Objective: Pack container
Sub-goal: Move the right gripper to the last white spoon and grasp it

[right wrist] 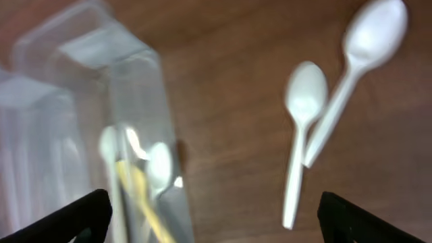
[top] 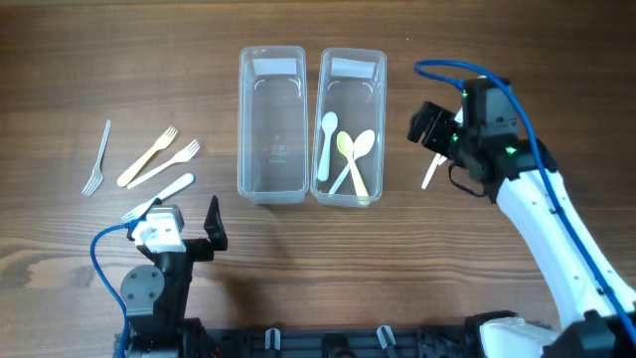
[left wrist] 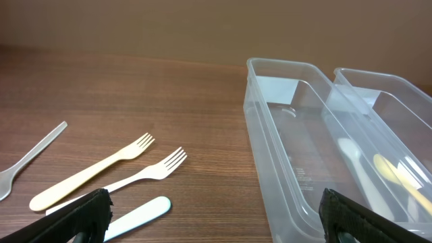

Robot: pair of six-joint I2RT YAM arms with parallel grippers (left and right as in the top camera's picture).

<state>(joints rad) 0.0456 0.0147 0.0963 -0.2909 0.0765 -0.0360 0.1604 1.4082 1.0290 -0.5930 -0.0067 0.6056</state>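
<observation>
Two clear plastic containers (top: 271,124) (top: 351,126) stand side by side at the middle of the bench (top: 60,60), long axes running twelve to six in the overhead view. The left container holds nothing I can see; the right one holds three spoons (top: 345,157), bowls toward twelve, handles fanned toward six. By my reading the packing is partly done: the spoon side is filling, the fork side has not begun.

At three o'clock the right pincer (top: 429,126) hangs released, jaws wide and gripping nothing, above two white spoons (right wrist: 317,128) lying on the bench, seen in its wrist view with bowls at about one o'clock and handles crossing. At nine o'clock four forks (top: 149,164) lie loose, two with tines toward one o'clock, one with tines toward eight, the clear one (top: 97,161) apart, tines toward six. The left pincer (top: 189,231) rests released at seven o'clock, holding nothing.
</observation>
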